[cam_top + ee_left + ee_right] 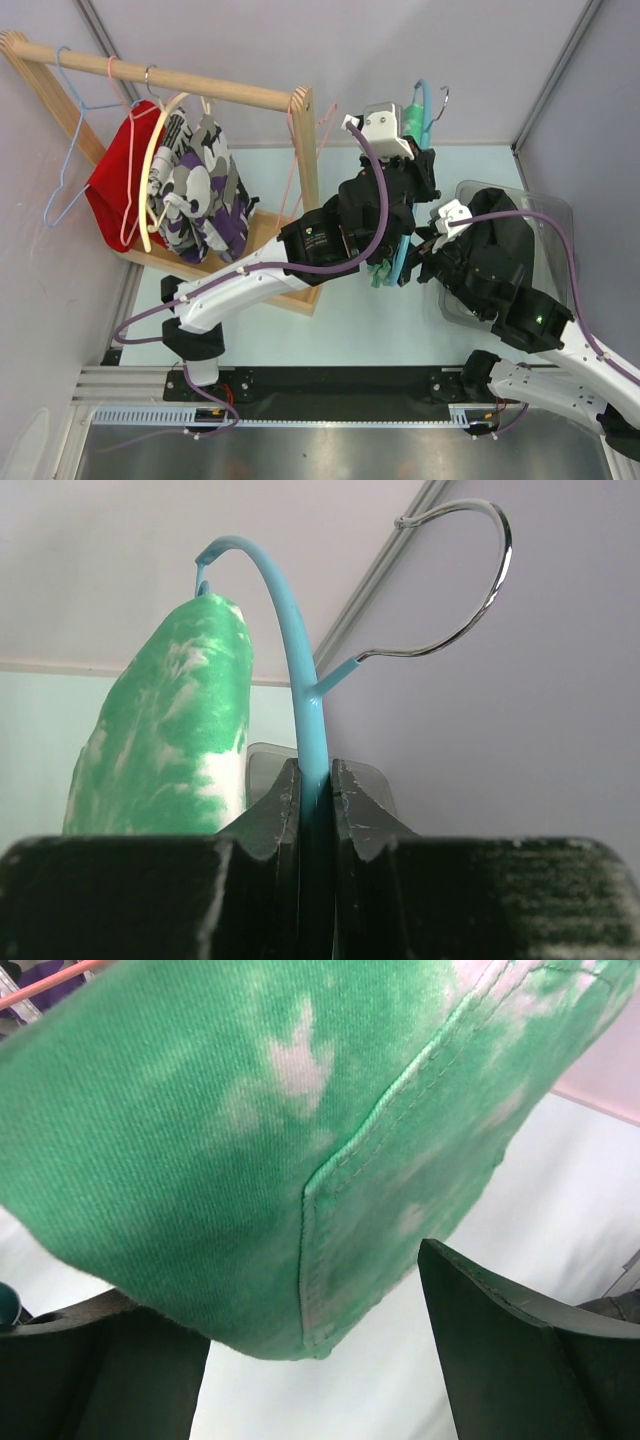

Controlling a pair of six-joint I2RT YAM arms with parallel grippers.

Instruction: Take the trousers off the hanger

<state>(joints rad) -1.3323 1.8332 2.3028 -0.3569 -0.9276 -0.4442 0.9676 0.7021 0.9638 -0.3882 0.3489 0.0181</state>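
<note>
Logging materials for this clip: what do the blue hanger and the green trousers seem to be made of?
The hanger looks like metal wire under a smooth, glossy blue coating, probably plastic; its hook is bare, shiny silver metal. The trousers look like matte woven cloth, possibly cotton twill, green with pale blotches; a fine diagonal weave and a stitched seam show.

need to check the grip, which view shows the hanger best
Left wrist: the blue hanger and its metal hook show clearly, its wire clamped in the left hand. The top view shows only short blue bits past the left arm. The right wrist view shows none of it, only green trousers.
</note>
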